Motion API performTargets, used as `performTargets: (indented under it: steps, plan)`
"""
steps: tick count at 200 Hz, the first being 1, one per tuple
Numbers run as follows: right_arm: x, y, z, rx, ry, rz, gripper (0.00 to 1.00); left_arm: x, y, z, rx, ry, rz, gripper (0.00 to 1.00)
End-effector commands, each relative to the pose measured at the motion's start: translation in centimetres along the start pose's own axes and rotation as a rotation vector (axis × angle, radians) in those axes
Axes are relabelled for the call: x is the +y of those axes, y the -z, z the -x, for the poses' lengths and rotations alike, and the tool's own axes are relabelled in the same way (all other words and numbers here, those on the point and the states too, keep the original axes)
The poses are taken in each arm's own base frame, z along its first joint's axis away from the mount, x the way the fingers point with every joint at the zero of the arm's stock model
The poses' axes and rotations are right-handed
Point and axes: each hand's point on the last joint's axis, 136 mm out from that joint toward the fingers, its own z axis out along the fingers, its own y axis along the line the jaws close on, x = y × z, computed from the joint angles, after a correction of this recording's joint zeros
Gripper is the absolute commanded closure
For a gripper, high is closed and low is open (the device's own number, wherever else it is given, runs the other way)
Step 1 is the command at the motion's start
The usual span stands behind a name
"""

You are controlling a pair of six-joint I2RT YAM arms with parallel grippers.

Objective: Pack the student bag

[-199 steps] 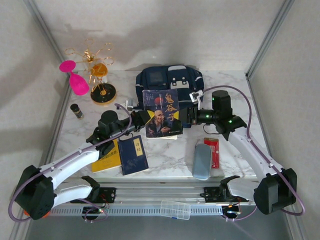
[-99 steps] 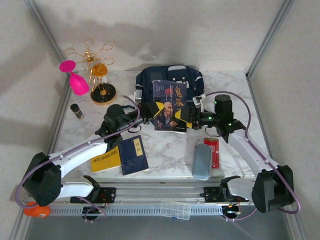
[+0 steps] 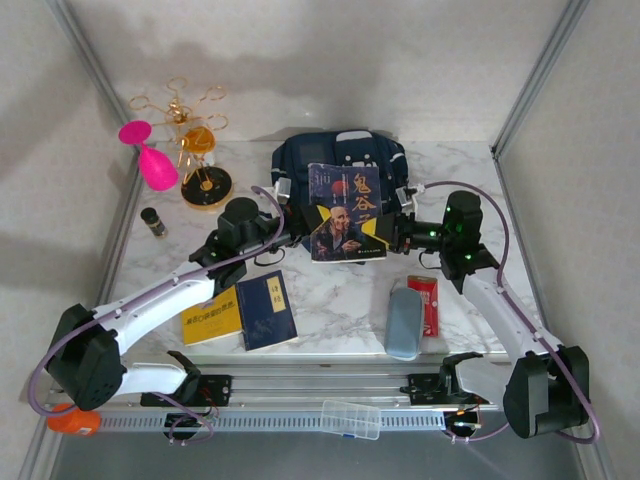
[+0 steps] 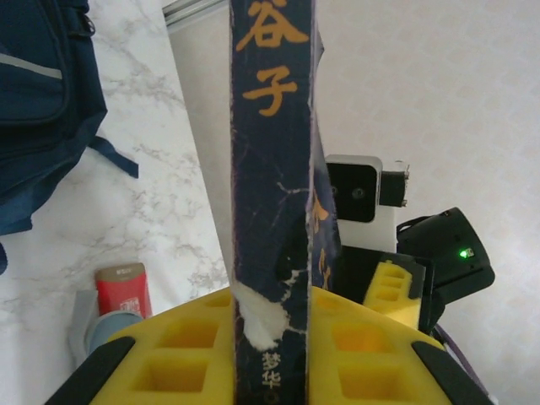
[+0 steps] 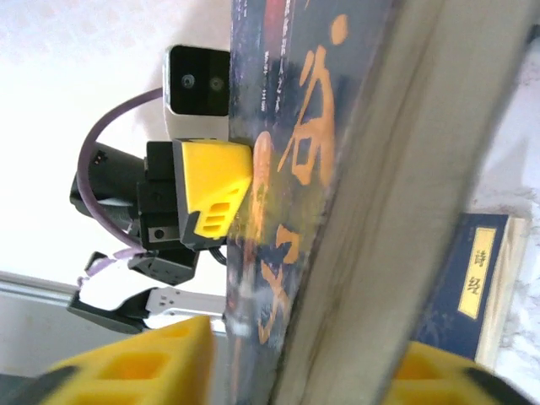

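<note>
Room: pale walls on three sides, and a white marble worktop (image 3: pixel 340 300) under your arms.
Book: a dark-blue book (image 3: pixel 348 212) is held up between your two arms. It is held roughly flat, long axis front to back, with the cover facing up.
Left pincer: your left pincer (image 4: pixel 270 333) is narrow and clamped on the spine.
Right pincer: your right pincer (image 5: pixel 312 363) straddles the page edge, but I cannot tell whether it's pinching.
Student bag: the student bag (image 3: pixel 295 165) sits at the back of the worktop, directly behind the book and beyond both pincers.
Nearer arm: about even, with one pincer flanking each side.
Next: my read is you carry the book to your right. The bag's opening is hidden from here.
</note>
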Motion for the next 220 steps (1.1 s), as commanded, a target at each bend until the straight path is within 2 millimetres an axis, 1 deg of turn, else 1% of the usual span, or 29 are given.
performTargets:
  steps: [1, 17, 20, 25, 36, 45, 50, 61, 68, 74, 91, 107, 126, 142, 156, 169, 187, 201, 220]
  plan:
    - [0.3, 0.1, -0.5, 0.02, 0.026, 0.015, 0.74, -1.2, -0.2, 1.3, -0.03, -0.062, -0.015, 1.0]
    - [-0.6, 0.1, -0.3, 0.013, 0.02, -0.014, 0.87, -0.9, -0.3, 1.5, -0.039, -0.085, 0.013, 1.0]
    - [-0.7, 0.1, -0.2, 0.009, 0.016, -0.023, 0.89, -0.4, -0.3, 1.4, -0.032, -0.08, 0.036, 1.0]
    - [-1.0, 0.1, -0.1, 0.007, 0.013, -0.035, 0.93, -0.3, -0.3, 1.4, -0.031, -0.084, 0.043, 1.0]
    - [-1.3, 0.2, 0.1, -0.001, 0.017, -0.06, 0.99, -0.2, -0.4, 1.3, -0.026, -0.092, 0.046, 0.99]
    - [-1.8, 0.2, 0.5, -0.016, 0.019, -0.091, 1.0, -0.1, -0.5, 1.3, -0.02, -0.105, 0.052, 0.92]
    - [-2.1, 0.3, 0.6, -0.02, 0.015, -0.112, 1.0, -0.1, -0.5, 1.3, -0.018, -0.115, 0.056, 0.86]
    - [-3.1, 0.6, 1.1, -0.04, 0.006, -0.173, 1.0, 0.5, -0.5, 1.3, -0.01, -0.152, 0.094, 0.66]
    - [-4.0, 0.9, 1.5, -0.057, -0.009, -0.213, 1.0, 1.2, -0.5, 1.3, -0.007, -0.184, 0.144, 0.57]
    - [-4.7, 1.4, 1.9, -0.074, -0.025, -0.247, 1.0, 2.0, -0.3, 1.6, -0.011, -0.215, 0.196, 0.52]
    - [-6.3, 3.1, 3.1, -0.14, -0.039, -0.344, 1.0, 3.7, -0.3, 1.5, 0.007, -0.336, 0.319, 0.43]
    - [-6.9, 4.9, 4.3, -0.211, -0.019, -0.426, 1.0, 5.9, -1.2, 1.0, 0.064, -0.459, 0.452, 0.4]
    - [-7.8, 7.0, 5.3, -0.287, -0.038, -0.471, 1.0, 7.9, -3.7, -0.6, 0.183, -0.6, 0.531, 0.37]
    - [-9.3, 8.9, 5.6, -0.34, -0.083, -0.534, 1.0, 8.6, -5.7, -2.3, 0.279, -0.699, 0.522, 0.34]
    - [-10.2, 10.7, 5.7, -0.391, -0.102, -0.588, 1.0, 8.9, -7.1, -3.6, 0.334, -0.791, 0.518, 0.33]
    - [-11.0, 12.0, 5.5, -0.433, -0.108, -0.633, 1.0, 9.7, -8.2, -5.1, 0.404, -0.871, 0.532, 0.32]
    - [-12.1, 13.5, 4.7, -0.467, -0.127, -0.678, 1.0, 10.9, -9.5, -6.4, 0.481, -0.953, 0.569, 0.29]
    - [-13.2, 14.5, 3.8, -0.476, -0.149, -0.716, 1.0, 11.8, -10.3, -6.7, 0.498, -0.995, 0.582, 0.29]
    - [-14.9, 15.9, 2.7, -0.488, -0.202, -0.768, 1.0, 12.8, -10.9, -6.7, 0.514, -1.036, 0.597, 0.28]
